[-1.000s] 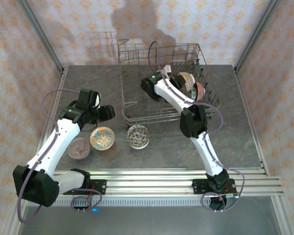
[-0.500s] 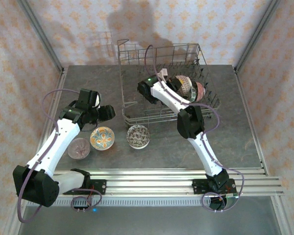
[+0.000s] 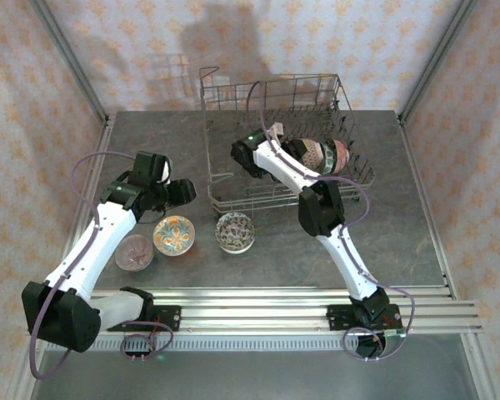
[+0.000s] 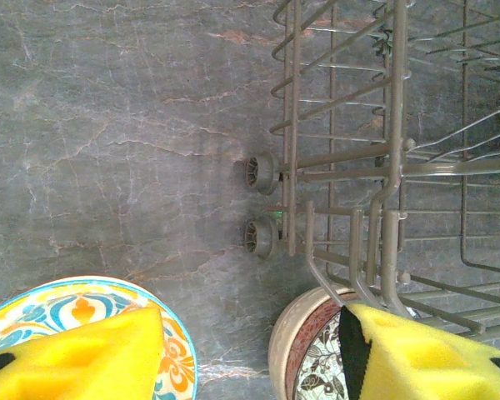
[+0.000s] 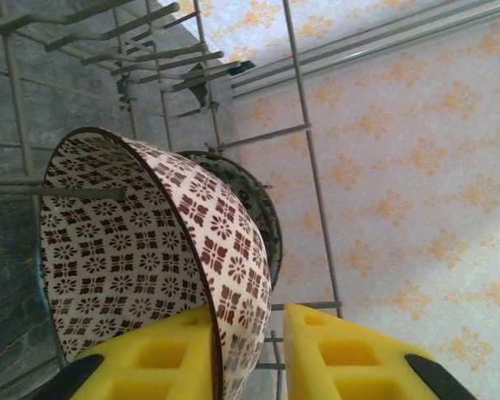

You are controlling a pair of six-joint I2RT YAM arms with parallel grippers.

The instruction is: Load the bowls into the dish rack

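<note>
Inside dish rack [image 4: 397,100] — cream bowl [image 5: 133,242] on edge, brown tile-flower print.

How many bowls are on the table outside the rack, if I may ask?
3: a pink bowl leftmost, an orange-and-blue bowl beside it, a brown-patterned bowl by the rack. The left arm may hide more.

L arm [image 3: 96,242] & R arm [image 3: 343,246]: white links, black joints. Thin purple cables [image 3: 74,179] loop alongside each. Green LED [image 3: 250,137] on R arm. Fingers [image 4: 92,354]: yellow foam blocks w/ black patches.
</note>
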